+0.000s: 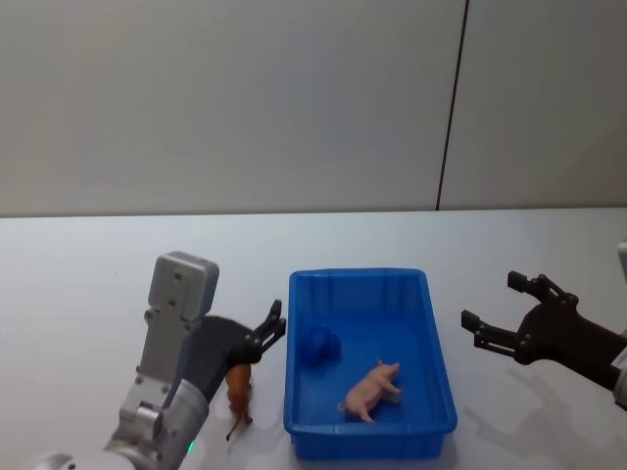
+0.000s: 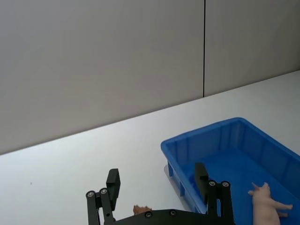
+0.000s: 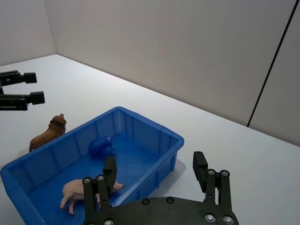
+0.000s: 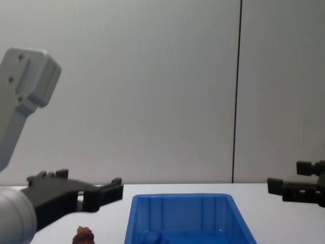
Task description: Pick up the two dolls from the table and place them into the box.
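Head view: blue doll [image 1: 319,345] inside box [image 1: 392,318], orange doll [image 1: 239,392] outside.

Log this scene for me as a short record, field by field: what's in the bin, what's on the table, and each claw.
In blue bin: round blue toy, pink pig toy
On table: brown animal toy, standing left of the bin
Left claw: open, above the brown animal toy, apart from it
Right claw: open, empty, right of the bin
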`<state>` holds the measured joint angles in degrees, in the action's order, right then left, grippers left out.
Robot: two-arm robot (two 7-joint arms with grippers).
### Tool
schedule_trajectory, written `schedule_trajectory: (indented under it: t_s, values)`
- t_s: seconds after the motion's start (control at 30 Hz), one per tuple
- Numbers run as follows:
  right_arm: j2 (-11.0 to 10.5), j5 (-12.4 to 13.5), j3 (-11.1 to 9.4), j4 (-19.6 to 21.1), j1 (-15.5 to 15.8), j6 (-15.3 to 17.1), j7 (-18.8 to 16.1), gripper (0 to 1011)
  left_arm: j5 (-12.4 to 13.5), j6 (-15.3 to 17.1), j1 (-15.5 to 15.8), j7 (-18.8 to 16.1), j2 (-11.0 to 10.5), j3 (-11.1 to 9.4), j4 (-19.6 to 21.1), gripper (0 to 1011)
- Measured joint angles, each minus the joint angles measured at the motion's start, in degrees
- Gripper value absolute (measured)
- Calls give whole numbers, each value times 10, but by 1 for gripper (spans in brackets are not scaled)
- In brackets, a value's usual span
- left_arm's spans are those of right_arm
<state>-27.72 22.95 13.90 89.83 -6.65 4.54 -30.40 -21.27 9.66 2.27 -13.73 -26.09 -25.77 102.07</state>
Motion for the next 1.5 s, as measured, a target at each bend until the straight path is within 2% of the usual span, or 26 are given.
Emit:
schedule_trajectory:
  t_s: [0.43, 0.8, 1.13, 1.5]
  values:
    - [-1, 1, -1, 1, 1, -1, 0, 1001, -36, 10, -35, -33, -6, 0, 6, 1001]
    - [-1, 2, -1, 1, 1, -1, 0, 1001, -53, 9, -50, -37, -3, 1, -12, 1001]
    - [-2, 2, -1, 1, 1, -1, 0, 1001, -55, 8, -48, -20, 5, 5, -39, 1001]
    - [-1, 2, -1, 1, 1, -1, 0, 1001, -44, 10, -36, 10, 15, 9, -68, 1001]
